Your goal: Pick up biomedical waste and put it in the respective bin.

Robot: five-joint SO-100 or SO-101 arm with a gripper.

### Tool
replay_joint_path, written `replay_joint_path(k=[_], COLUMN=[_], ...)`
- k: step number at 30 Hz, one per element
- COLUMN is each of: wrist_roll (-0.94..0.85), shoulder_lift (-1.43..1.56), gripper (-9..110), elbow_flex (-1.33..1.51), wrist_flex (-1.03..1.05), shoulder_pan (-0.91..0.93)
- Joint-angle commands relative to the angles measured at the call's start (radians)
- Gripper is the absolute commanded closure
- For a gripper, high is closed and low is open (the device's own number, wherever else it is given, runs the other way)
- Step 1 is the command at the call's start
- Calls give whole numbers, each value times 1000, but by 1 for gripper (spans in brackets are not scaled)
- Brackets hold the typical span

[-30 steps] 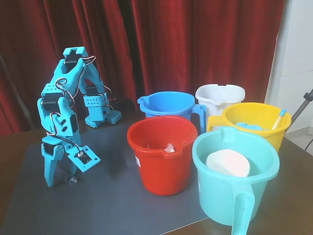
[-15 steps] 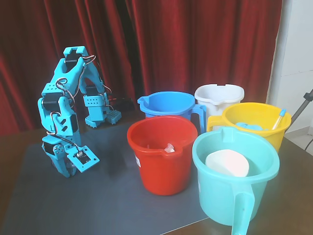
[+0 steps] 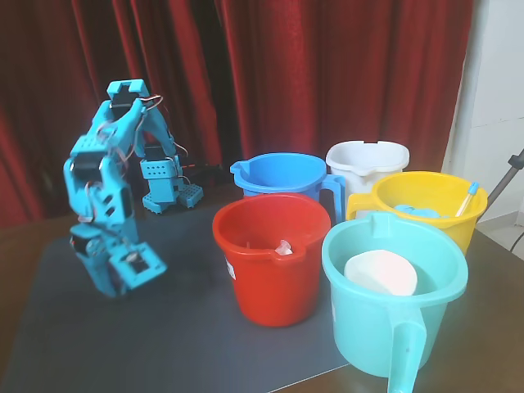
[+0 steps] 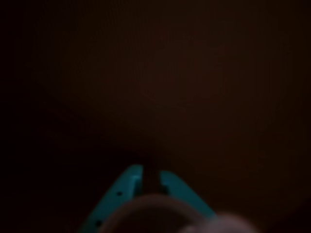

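In the fixed view my teal gripper (image 3: 106, 285) hangs blurred just above the left part of the dark mat (image 3: 180, 336), well left of the bins. Its fingers sit close together. The wrist view is very dark: the two teal fingers (image 4: 127, 187) nearly meet, and only darkness shows between them. In the fixed view the waste is hidden by the gripper, and none lies on the mat below it.
Several bins cluster to the right: red (image 3: 270, 266), blue (image 3: 282, 173), white (image 3: 368, 157), yellow (image 3: 426, 201) and teal (image 3: 385, 327), which holds a white cup-like piece (image 3: 381, 274). The arm's base (image 3: 164, 190) stands behind, before a red curtain.
The gripper was down at the mat beside the small dark cylinder, then closed over it. Now it has risen and swung slightly, and the cylinder is gone from the mat.
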Motion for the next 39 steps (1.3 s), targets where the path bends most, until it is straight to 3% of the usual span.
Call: replay_joint_path(k=[1, 7, 13, 19, 32, 39], wrist_roll=[0, -17, -64, -40, 440, 549], shoulder_lift=[17, 11, 14, 14, -101, -285], gripper=[102, 102, 102, 102, 102, 102], elbow_flex=[-186, -565, -710, -894, -966, -1232], wrist_flex=[189, 568, 729, 890, 807, 811], shoulder_pan=[-41, -44, -49, -201, -644, -710])
